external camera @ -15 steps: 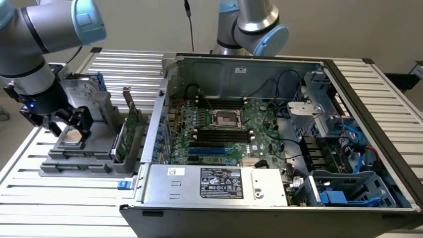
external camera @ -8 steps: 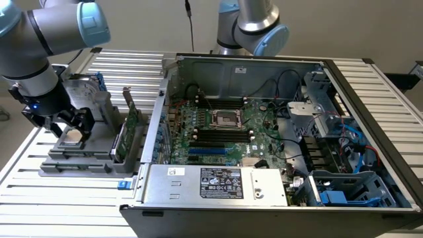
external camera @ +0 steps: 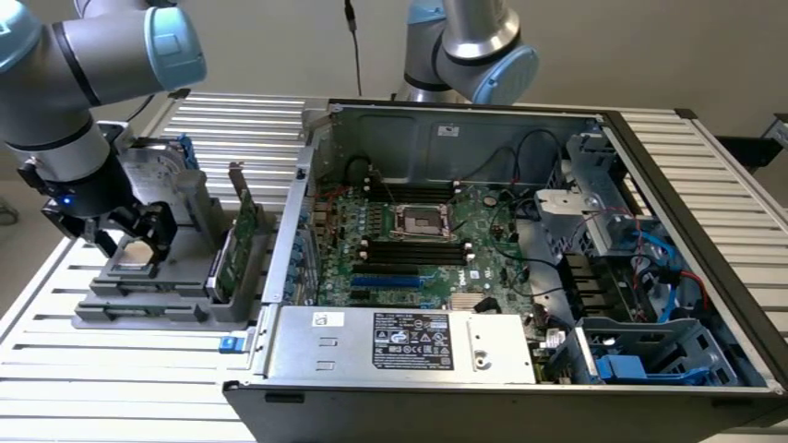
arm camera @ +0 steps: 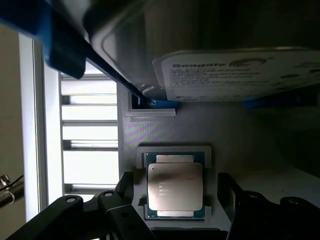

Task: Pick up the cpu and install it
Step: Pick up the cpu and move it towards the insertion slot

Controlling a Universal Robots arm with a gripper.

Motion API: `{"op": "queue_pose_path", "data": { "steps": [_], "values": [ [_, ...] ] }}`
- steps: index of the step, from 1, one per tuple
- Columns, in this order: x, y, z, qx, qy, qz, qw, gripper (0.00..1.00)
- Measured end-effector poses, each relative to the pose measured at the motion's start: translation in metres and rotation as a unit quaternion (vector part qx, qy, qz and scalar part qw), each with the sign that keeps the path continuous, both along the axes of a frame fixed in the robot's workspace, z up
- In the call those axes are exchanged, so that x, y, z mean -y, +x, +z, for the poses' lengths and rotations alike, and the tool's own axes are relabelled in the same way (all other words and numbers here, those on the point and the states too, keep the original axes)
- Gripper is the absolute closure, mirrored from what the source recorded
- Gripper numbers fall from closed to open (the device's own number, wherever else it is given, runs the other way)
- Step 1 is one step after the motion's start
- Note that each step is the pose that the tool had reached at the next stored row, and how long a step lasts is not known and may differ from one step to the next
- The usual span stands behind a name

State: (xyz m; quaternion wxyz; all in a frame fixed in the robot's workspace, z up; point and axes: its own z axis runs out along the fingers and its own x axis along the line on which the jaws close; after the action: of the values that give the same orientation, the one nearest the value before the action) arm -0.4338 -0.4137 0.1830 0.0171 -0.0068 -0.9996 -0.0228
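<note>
the tool point(arm camera: 176, 200) hangs with jaws apart, one each side of the cpu point(arm camera: 175, 186), which lies flat in its grey holder point(arm camera: 240, 145) at the exterior view's left. a good grip wants it centred and level, closing gently on opposite edges.

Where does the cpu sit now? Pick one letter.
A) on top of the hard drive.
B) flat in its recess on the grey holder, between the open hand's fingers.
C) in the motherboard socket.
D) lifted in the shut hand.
B: the cpu lies flat in the framed recess of the grey holder, the hand open with a finger on either side, apart from it.
</note>
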Motion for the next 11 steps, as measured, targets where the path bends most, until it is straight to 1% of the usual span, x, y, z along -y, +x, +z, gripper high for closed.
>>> {"op": "queue_pose_path", "data": {
  "steps": [11],
  "values": [
    [0.0007, 0.0000, 0.0000, 0.0000, 0.0000, 0.000, 1.0000, 0.23]
  ]
}}
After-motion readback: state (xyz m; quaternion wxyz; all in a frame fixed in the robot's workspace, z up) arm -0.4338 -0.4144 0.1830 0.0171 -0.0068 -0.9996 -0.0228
